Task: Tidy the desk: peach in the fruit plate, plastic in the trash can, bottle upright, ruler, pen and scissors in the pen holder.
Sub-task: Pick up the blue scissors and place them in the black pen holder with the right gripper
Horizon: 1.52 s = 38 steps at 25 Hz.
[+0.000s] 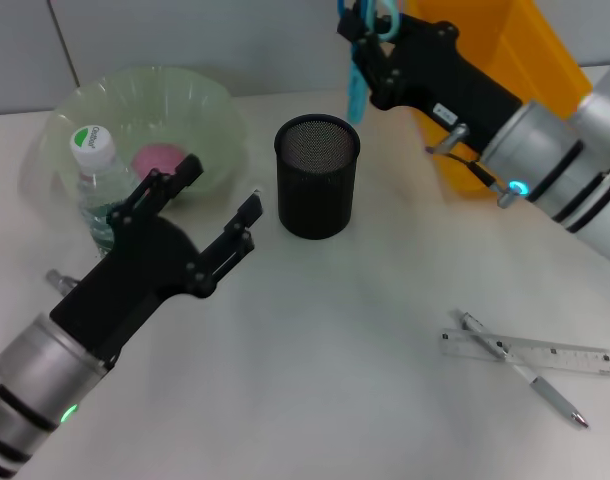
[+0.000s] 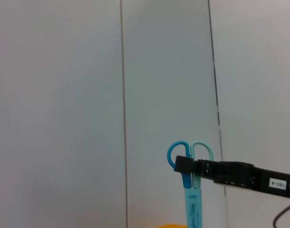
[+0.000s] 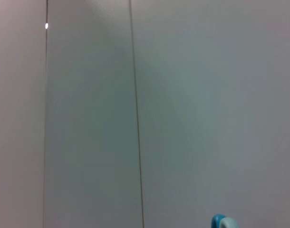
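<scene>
The bottle (image 1: 92, 170) stands upright at the left, just beside the fruit plate (image 1: 210, 110) w/ the peach (image 1: 160, 158) in it. The left claw (image 1: 222, 205) hovers released near them. The pen holder (image 1: 317, 176) is in the middle; above it the right claw (image 1: 363, 38) is clenched on the scissors (image 1: 359, 80), blades down. The ruler (image 1: 575, 356) and pen (image 1: 530, 375) lie crossed on the tabletop (image 1: 325, 350) at the right.

Soft, even, fairly bright light falls from above. The table (image 1: 335, 350) looks pale and slightly washed out, with only faint, diffuse shadows beside the holder (image 1: 317, 177) and under the left arm. A small glare spot shows on the wall (image 3: 46, 25). The nearest arm parts look slightly blurred.
</scene>
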Tool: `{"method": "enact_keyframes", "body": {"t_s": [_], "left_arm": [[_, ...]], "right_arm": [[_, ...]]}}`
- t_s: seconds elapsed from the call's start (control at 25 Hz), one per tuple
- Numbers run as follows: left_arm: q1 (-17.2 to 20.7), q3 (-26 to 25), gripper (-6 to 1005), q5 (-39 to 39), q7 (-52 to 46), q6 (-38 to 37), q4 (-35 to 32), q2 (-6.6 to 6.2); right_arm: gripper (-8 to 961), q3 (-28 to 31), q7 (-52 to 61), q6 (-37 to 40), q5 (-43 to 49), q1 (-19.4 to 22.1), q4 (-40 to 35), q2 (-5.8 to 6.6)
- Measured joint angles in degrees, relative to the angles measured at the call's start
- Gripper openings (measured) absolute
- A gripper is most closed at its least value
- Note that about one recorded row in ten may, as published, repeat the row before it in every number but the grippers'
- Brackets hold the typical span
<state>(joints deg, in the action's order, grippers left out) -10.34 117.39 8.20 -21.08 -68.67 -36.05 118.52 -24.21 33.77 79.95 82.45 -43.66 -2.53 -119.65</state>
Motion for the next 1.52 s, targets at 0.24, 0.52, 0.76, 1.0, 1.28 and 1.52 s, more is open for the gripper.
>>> {"method": "enact_keyframes", "body": {"t_s": [0.24, 0.52, 0.76, 1.0, 1.28, 1.52], "left_arm": [[-0.47, 0.02, 738, -0.06, 0.04, -0.54, 1.64, 0.03], [-1.04, 0.03, 737, 0.03, 0.07, -0.59, 1.85, 0.04], [-1.04, 0.03, 737, 0.06, 0.08, -0.66, 1.88, 0.04], [-1.17, 0.03, 737, 0.06, 0.08, -0.67, 1.95, 0.04], [-1.19, 0.03, 738, 0.06, 0.08, -0.67, 1.96, 0.12], [-1.17, 0.03, 738, 0.06, 0.08, -0.67, 1.95, 0.13]], "right_arm": [[89, -0.08, -2.4, -5.27, 0.01, -2.2, 1.39, -0.13], [89, -0.62, -5.11, -8.22, 0.09, -4.18, 2.6, -0.14], [89, -0.53, -6.98, -10.63, 0.09, -5.26, 3.99, -0.14], [89, -0.38, -6.92, -13.72, 0.09, -5.88, 4.25, -0.18], [96, -0.08, -6.61, -15.71, -0.12, -6.14, 4.8, -0.21], [132, -0.26, -5.31, -15.89, -0.14, -6.17, 5.66, -0.23]]}}
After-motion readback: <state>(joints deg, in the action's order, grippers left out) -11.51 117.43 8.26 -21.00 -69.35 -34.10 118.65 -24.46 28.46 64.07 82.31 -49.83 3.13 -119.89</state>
